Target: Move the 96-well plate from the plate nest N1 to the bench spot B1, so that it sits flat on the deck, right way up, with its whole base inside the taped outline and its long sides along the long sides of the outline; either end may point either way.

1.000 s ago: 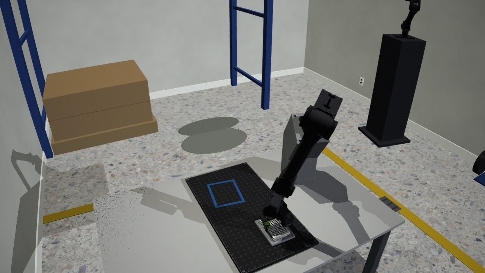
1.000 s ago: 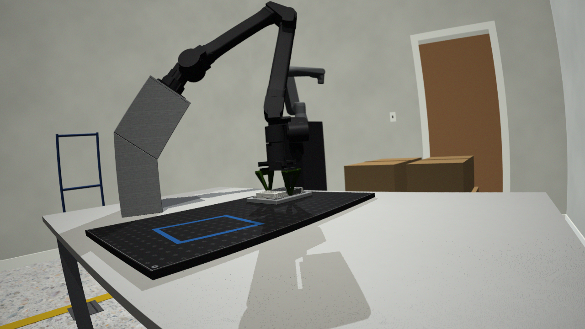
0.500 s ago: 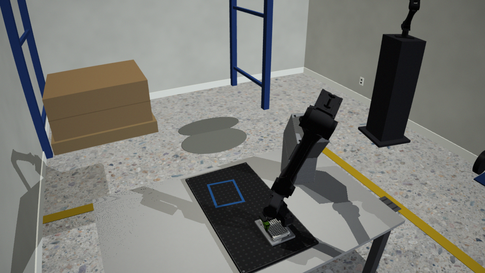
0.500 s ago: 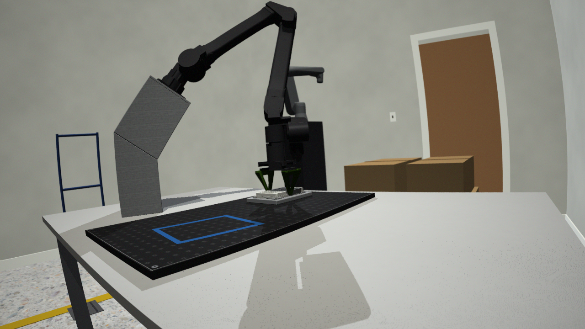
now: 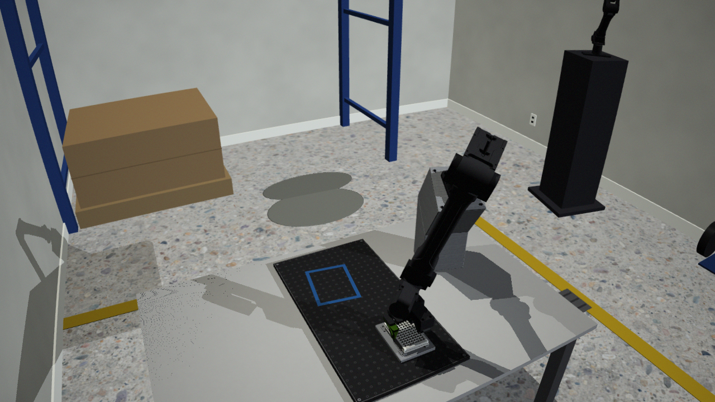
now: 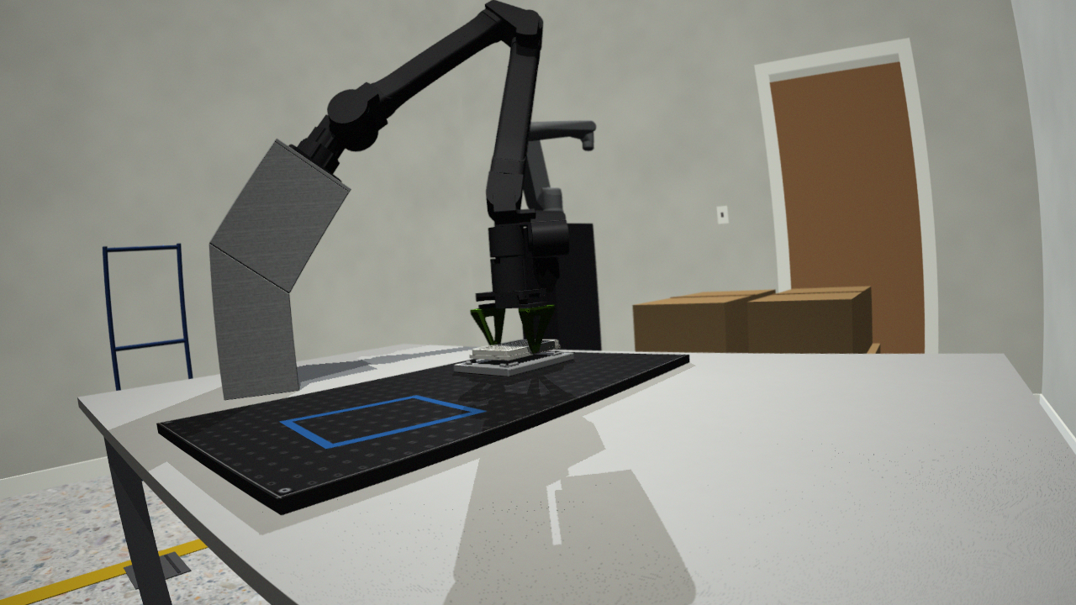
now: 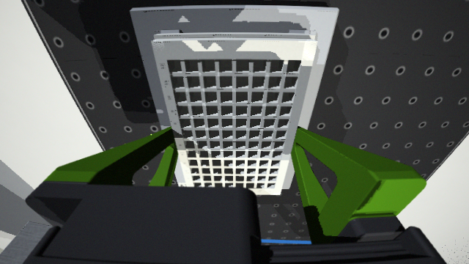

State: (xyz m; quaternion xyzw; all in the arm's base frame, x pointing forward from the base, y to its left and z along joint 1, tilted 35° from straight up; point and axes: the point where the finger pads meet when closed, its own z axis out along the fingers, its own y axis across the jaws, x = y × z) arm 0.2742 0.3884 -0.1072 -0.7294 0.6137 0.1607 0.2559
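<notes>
The white 96-well plate (image 7: 234,110) is right way up over the grey plate nest N1 (image 7: 234,20), near the right end of the black deck (image 5: 349,310). My gripper (image 7: 234,132) comes straight down on it, with the green fingers shut on its two long sides about midway along them. The plate seems to sit a little raised over the nest, level. Both also show in the top view, the plate (image 5: 410,339) and the nest (image 5: 407,353), and in the exterior view, the plate (image 6: 511,348) and the gripper (image 6: 513,331). The blue taped outline B1 (image 5: 333,283) (image 6: 382,419) lies empty further along the deck.
The arm's grey pedestal (image 6: 263,278) stands at the table's back edge beside the deck. A black column (image 5: 580,129) and brown boxes (image 5: 144,149) stand on the floor away from the table. A blue ladder frame (image 5: 370,75) is by the far wall.
</notes>
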